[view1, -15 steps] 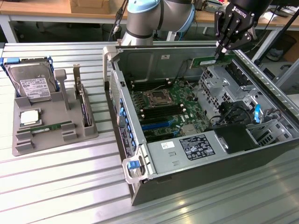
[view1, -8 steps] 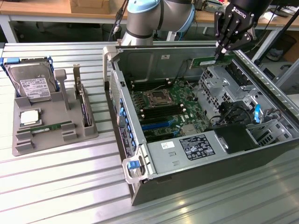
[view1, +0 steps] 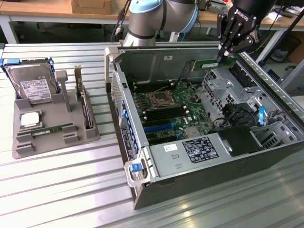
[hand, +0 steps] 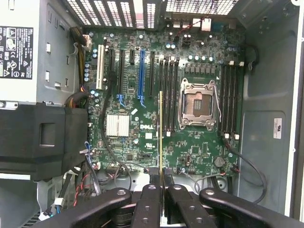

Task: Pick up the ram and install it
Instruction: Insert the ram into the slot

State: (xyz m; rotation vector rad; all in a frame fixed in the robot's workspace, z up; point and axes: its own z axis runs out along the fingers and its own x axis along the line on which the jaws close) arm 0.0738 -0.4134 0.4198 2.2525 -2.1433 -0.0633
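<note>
One ram [view1: 209,63] is clamped in the narrowly closed hand [view1: 223,55], apparently near its middle. It hangs over the far side of the open computer case [view1: 190,187], clear of the motherboard [hand: 142,128]. A second stick [view1: 52,129] lies in the grey tray [view1: 28,147] on the bench [view1: 57,190].

Risks noted:
- With the grip near the middle, the stick may tilt and meet the memory slots [hand: 168,78] askew. A misaligned notch would jam under pressure.
- The open processor socket [hand: 195,102] sits just beside those slots, so a slipped stick could strike its contacts.
- The loose black cable [hand: 102,137] across the board could snag.
</note>
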